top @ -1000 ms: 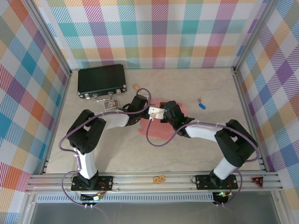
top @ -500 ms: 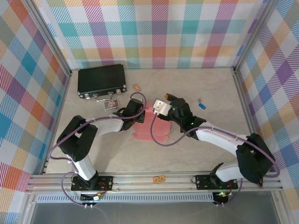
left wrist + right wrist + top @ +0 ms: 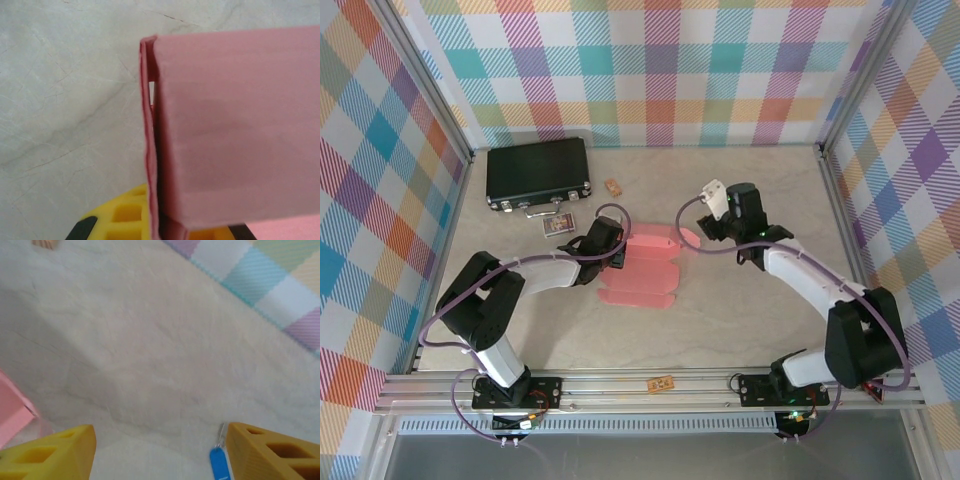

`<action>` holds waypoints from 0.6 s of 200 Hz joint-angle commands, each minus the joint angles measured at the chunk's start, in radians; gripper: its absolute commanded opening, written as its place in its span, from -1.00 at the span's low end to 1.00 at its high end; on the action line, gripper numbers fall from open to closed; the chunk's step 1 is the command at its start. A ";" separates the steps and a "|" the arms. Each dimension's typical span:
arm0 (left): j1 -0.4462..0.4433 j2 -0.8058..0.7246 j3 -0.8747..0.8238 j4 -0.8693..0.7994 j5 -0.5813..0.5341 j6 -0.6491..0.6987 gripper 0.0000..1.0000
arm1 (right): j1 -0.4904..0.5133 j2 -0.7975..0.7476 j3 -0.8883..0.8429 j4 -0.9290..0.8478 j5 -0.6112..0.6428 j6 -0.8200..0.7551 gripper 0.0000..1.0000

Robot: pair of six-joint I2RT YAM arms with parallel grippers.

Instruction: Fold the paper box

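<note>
The right tool (image 3: 159,447) withdrew, released; left tool (image 3: 613,256) grasps paper box (image 3: 642,272) on marbled, plaid-walled table (image 3: 740,300).

paper box (image 3: 235,125) matt card, tbl (image 3: 720,320) smooth

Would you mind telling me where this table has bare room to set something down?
Free: the far strip from the tan block to the right frame, and the near strip between the paper box and the front rail. Crowded: the corner around the black case, and the centre, where the left end effector grips the box.
</note>
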 commanded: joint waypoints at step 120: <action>-0.005 -0.031 0.006 0.006 -0.024 0.016 -1.00 | -0.053 0.231 0.076 -0.101 -0.355 -0.062 -0.05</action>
